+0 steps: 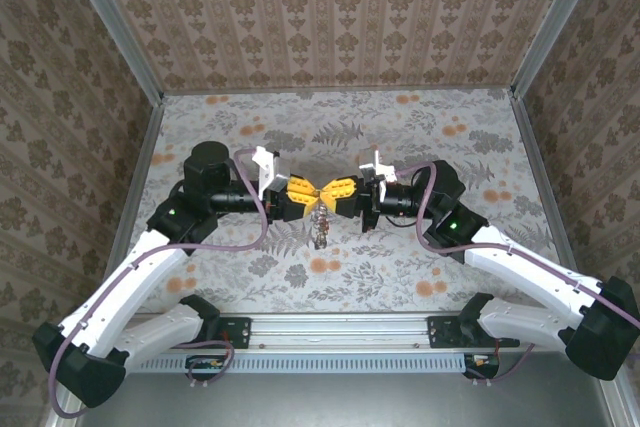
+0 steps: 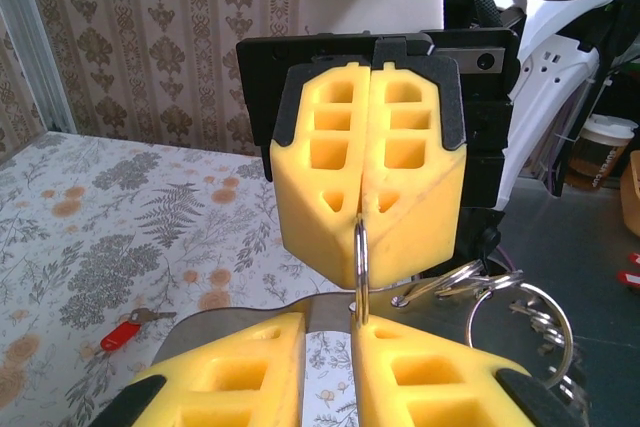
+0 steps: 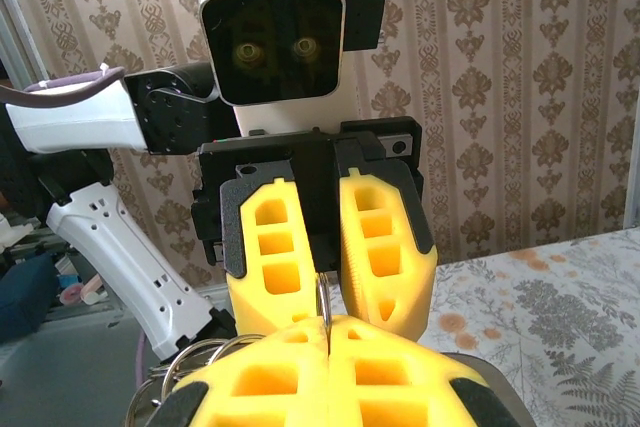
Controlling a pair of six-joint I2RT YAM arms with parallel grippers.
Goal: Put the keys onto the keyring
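Note:
Both grippers meet tip to tip above the table's middle. My right gripper (image 1: 337, 193) (image 3: 327, 325) is shut on the keyring (image 2: 361, 265) (image 3: 324, 297), a thin silvery ring seen edge-on. My left gripper (image 1: 307, 193) (image 2: 328, 325) faces it and is open, with the ring resting against the inner face of one finger. Further silvery rings (image 2: 505, 292) hang linked below as a small cluster (image 1: 321, 232). One red-headed key (image 2: 122, 333) lies flat on the floral tablecloth, apart from both grippers. I cannot pick out a second key.
Patterned walls close in the table on three sides. A metal rail (image 1: 330, 332) runs along the near edge between the arm bases. A paper coffee cup (image 2: 598, 145) stands off the table beyond the right arm.

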